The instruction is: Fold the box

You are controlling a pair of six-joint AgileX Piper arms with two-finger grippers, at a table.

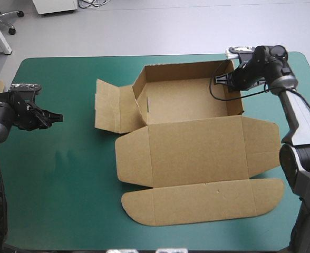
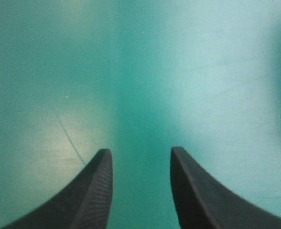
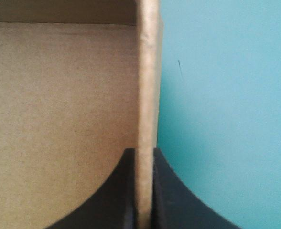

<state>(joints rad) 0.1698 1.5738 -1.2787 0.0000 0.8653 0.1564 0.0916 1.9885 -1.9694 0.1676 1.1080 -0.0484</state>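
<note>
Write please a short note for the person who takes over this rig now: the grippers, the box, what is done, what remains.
Left gripper: open, holding nothing, over the bare teal-green cover, to the left of the box and apart from it.
Right gripper: shut on the right wall, which stands upright.
Box position: mid-table, lid flat toward the near edge.
Done: far wall and right wall raised.
Left to do: the left side flaps lie spread outward, not tucked; probably the next step.

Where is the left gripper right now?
In the high view, the left gripper is over the bare cover near its left edge, open and well apart from the box.
</note>
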